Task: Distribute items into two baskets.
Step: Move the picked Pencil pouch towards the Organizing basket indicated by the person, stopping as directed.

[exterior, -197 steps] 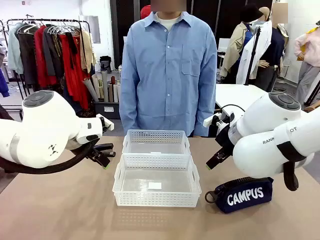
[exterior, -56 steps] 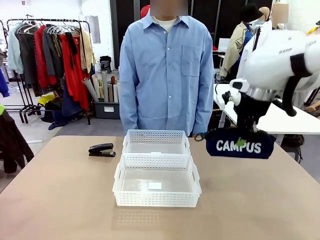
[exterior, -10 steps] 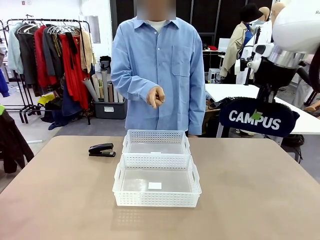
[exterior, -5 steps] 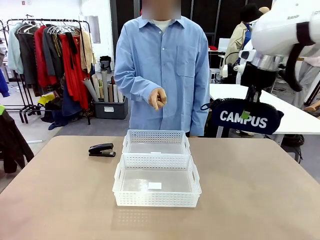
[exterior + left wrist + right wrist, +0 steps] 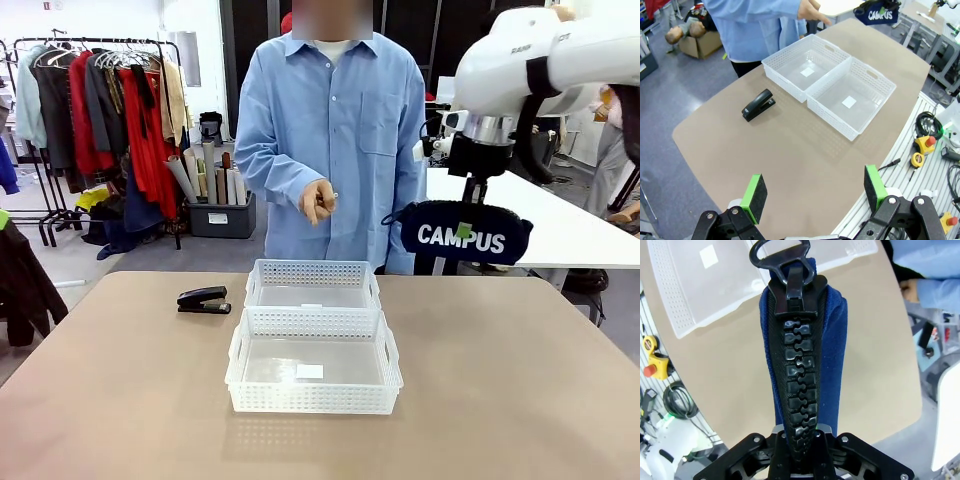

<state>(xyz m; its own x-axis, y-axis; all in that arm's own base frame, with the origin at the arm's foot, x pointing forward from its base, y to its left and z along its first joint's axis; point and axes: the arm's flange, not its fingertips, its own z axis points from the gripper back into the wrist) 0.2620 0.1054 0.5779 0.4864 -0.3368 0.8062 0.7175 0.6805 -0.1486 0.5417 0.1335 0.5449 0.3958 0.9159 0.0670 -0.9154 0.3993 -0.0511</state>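
Well clear of both baskets (image 5: 312, 398), pouch (image 5: 460, 235) aloft.

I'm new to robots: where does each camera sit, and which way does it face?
Front view: between the arms, facing across the table at the person; right tool holds the pouch aloft.
Left wrist view: on the left wrist, looking down past the open left tool at the stapler and baskets.
Right wrist view: on the right wrist, looking down its tool and clamped pouch.
Shared: baskets and pouch throughout.
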